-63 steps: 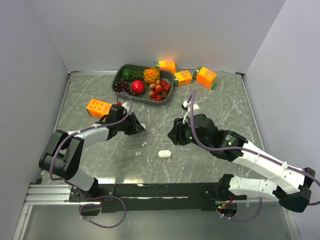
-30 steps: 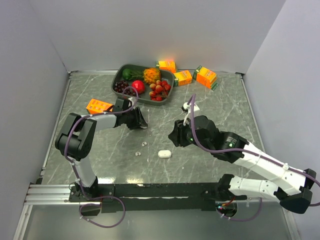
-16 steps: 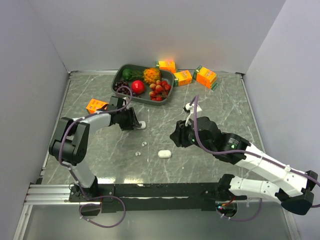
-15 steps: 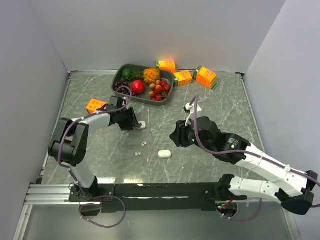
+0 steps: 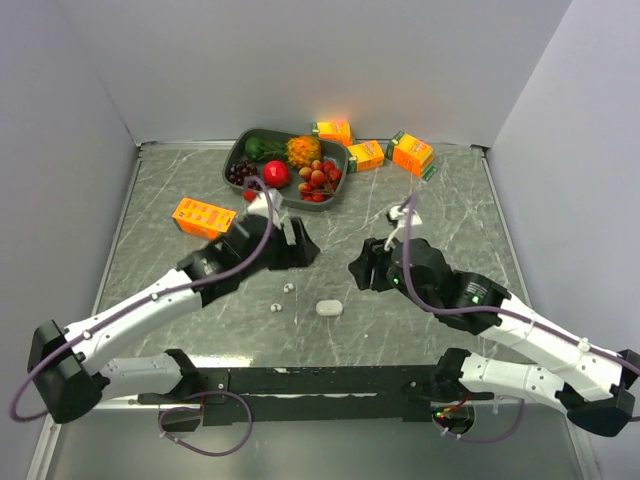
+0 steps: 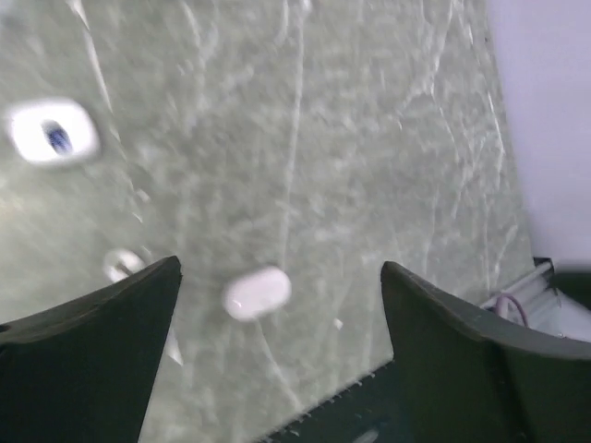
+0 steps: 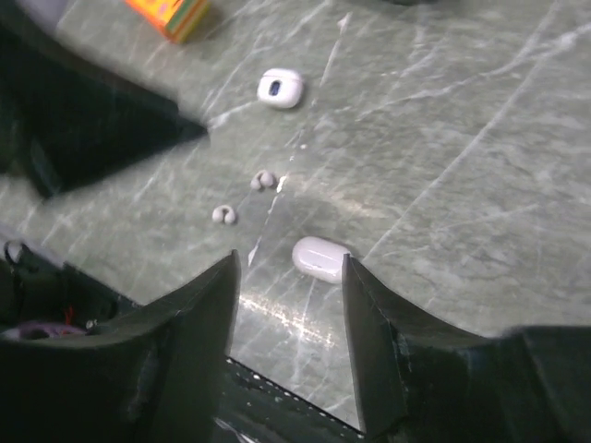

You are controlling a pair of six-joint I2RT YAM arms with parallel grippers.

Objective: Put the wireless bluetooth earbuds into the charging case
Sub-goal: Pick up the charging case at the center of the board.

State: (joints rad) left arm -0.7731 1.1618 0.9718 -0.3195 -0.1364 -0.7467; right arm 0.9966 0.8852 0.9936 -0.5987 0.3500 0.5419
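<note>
The left end effector point(image 6: 279, 268) and right end effector point(image 7: 289, 266) both gape, empty. The earbuds point(image 7: 264, 180) lie on the table point(image 7: 443, 185), ahead and left of the right one. They look tiny, light, glossy and probably slippery, so pinch each gently across its bulb.

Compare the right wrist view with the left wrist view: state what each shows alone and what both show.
Only the right wrist view shows an orange box at its top edge, and a second earbud spot. Only the left wrist view shows the right side wall. Both show the closed white case, the white case with a dark spot, the earbuds (one blurred lump in the left view), the marbled table and the rail at its edge.
</note>
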